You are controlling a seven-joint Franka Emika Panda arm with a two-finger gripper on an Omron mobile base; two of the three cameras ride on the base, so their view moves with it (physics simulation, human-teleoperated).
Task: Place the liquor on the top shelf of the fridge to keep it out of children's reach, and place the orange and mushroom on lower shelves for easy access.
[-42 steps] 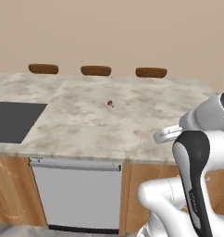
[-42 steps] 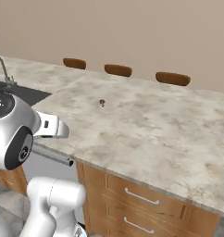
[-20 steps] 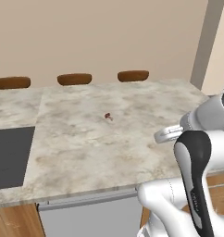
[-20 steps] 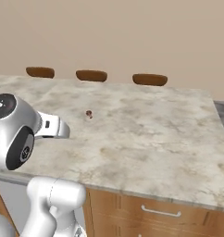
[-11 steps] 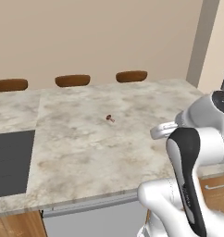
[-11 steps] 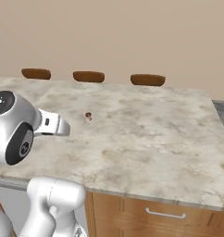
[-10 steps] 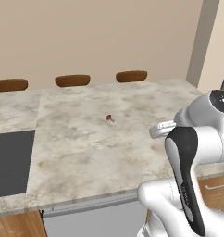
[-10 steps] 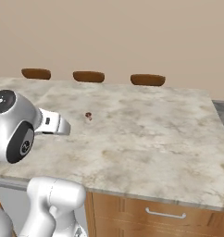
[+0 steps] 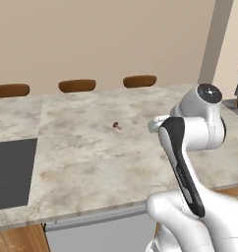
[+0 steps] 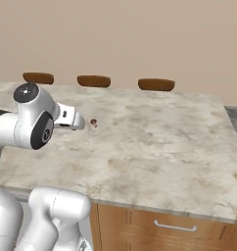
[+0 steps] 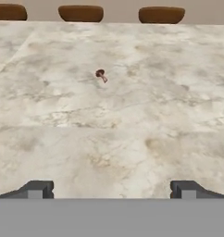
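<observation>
The mushroom (image 9: 116, 126) (image 10: 93, 122) is a tiny reddish-brown lump with a pale stem, lying alone on the marbled counter (image 9: 91, 157). In the hand view the mushroom (image 11: 101, 74) lies well ahead and slightly left of centre. My gripper (image 11: 113, 190) hovers above the counter's near part. Its two dark fingertips (image 11: 40, 189) stand wide apart, open, with nothing between them. The arm's hand end (image 10: 71, 119) reaches out over the counter just short of the mushroom. The liquor, the orange, the fridge and its shelves are out of view.
Three brown stool tops (image 9: 139, 81) line the counter's far edge. A dark sink (image 9: 10, 172) is set into the counter at the left. Wooden drawers with a metal handle (image 10: 174, 226) and a grey appliance front (image 9: 91, 231) sit below the near edge.
The whole scene shifted a little a second ago as the base moved, then held still. The arm's upper joints have swung forward and left over the counter. The jaws stay open.
</observation>
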